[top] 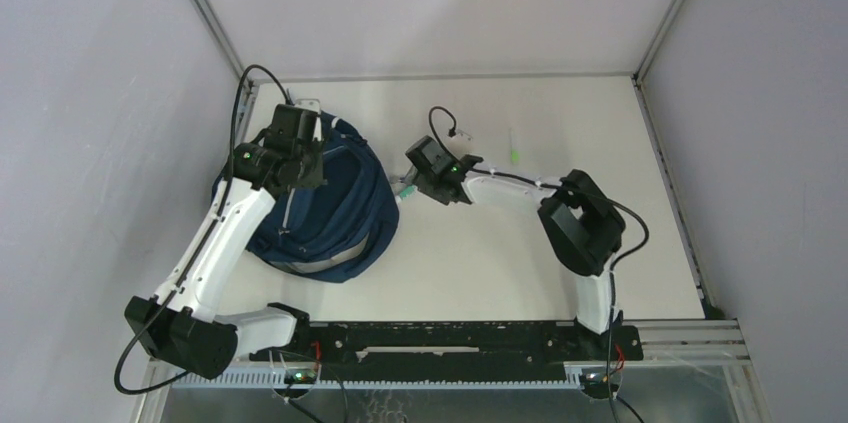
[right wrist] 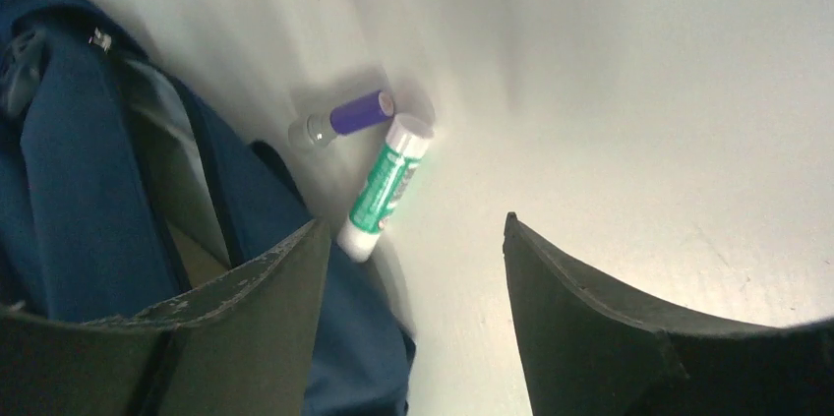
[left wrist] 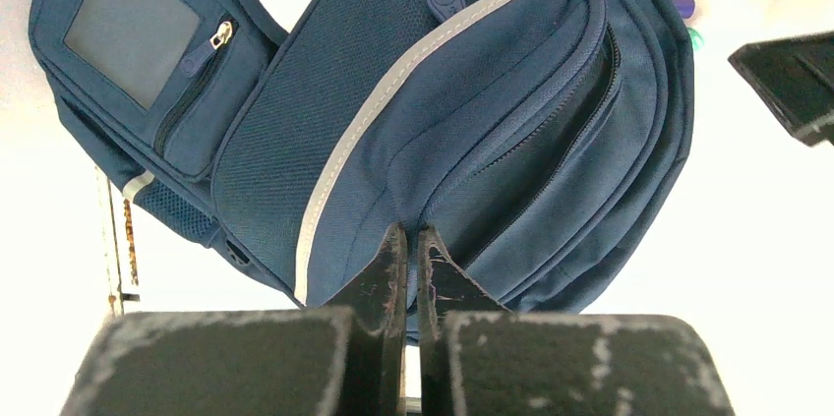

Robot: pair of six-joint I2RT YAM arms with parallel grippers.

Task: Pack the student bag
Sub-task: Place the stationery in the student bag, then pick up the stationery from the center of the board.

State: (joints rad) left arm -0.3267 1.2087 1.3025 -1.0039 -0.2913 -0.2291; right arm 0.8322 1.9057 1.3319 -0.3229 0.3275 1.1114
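Student bag (left wrist: 325, 131) pinched by left end effector (left wrist: 411, 232).

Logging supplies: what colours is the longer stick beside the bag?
Stick: white and green; right wrist view.

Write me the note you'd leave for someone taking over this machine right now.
Left tool: shut, pinching the fabric of the student bag beside a zipper that gapes open.
Right tool: open and empty, over the table next to the bag.
Things: a green-and-white glue stick and a purple-capped tube lie on the table beside the bag's edge, just ahead of the right tool. A small green item lies farther off.
Done: bag gripped; nothing visible inside it.
Left: put these items into the bag, probably the glue stick first.
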